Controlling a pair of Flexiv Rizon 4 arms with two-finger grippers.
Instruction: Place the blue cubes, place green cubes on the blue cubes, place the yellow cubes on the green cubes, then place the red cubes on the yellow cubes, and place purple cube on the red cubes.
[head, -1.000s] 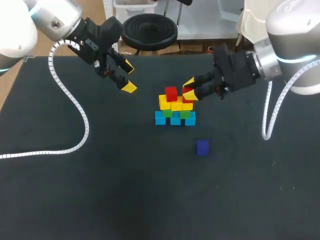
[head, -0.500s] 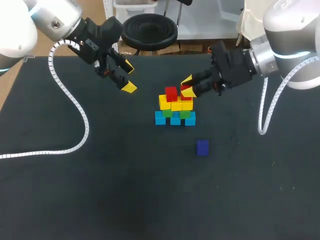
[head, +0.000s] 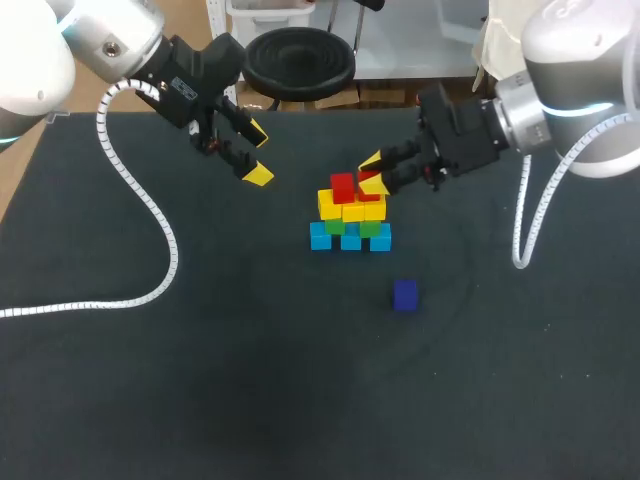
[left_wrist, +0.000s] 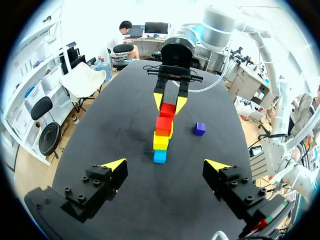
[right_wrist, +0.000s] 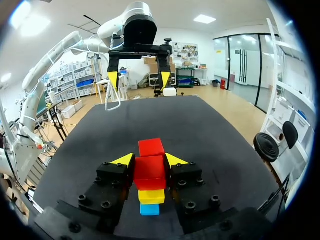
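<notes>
A stack (head: 350, 222) stands mid-table: three blue cubes (head: 350, 239) in a row, green cubes (head: 335, 226) on them, yellow cubes (head: 352, 210) above. One red cube (head: 343, 187) rests on the yellow layer. My right gripper (head: 373, 176) is shut on a second red cube (head: 369, 183) just over the right-hand yellow cube; whether they touch I cannot tell. In the right wrist view this held red cube (right_wrist: 149, 170) sits between the fingers of the right gripper (right_wrist: 150, 162), with the other red cube (right_wrist: 151, 147) just ahead. The purple cube (head: 405, 294) lies alone in front of the stack. My left gripper (head: 258, 152) hangs open, back left.
A white cable (head: 140, 200) from the left arm loops over the table's left half. The left wrist view looks past the open left gripper (left_wrist: 165, 165) at the stack (left_wrist: 160, 142), the right gripper (left_wrist: 169, 100) and the purple cube (left_wrist: 199, 128).
My right gripper, still holding the red cube, has shifted slightly left and toward the back over the stack. The left arm has stayed put.
</notes>
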